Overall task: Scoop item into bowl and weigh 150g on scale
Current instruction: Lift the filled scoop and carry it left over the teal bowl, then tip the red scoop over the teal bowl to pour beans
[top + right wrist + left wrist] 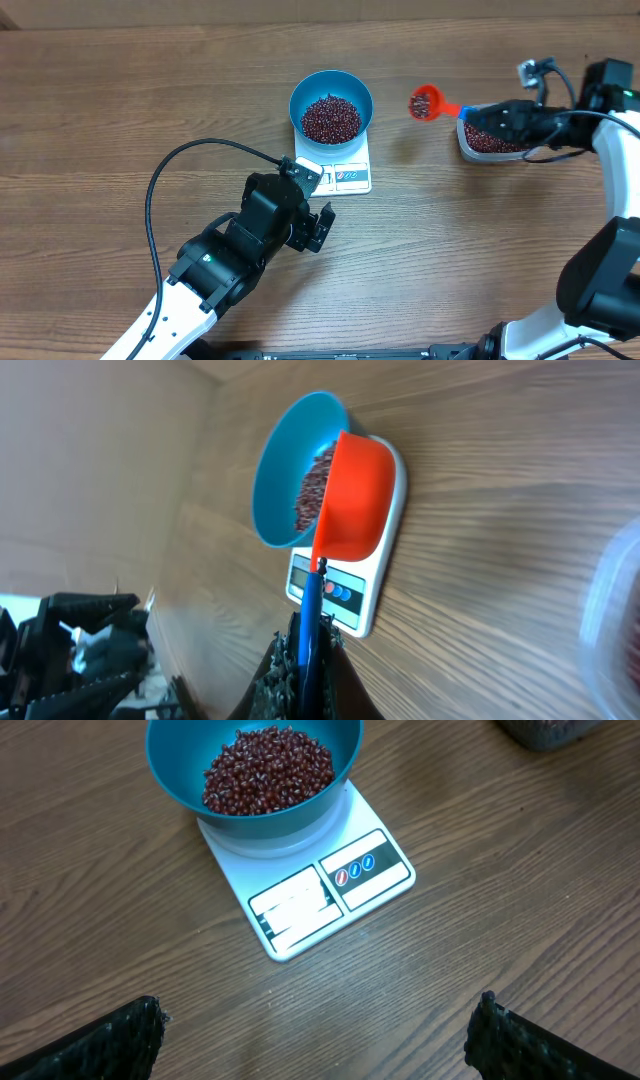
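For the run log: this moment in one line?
left gripper open | right gripper shut on scoop, beans aboard | bowl on scale

**Inspector A:** The tabletop point(100, 100) is showing brown wood grain with a low, matt sheen.

**Inspector B:** Noted. The bowl point(175, 760) is presenting as smooth blue plastic. The item point(268, 770) inside is glinting, each grain glossy.

**Inspector A:** The scale point(290, 910) is reading as smooth white plastic, lightly satin. The scoop point(355, 495) is looking like smooth orange plastic, its handle blue.

**Inspector B:** The pads point(110, 1045) of the left gripper point(320, 1005) are showing a rough, black, dimpled texture. The tub point(480, 152) is appearing as clear plastic.
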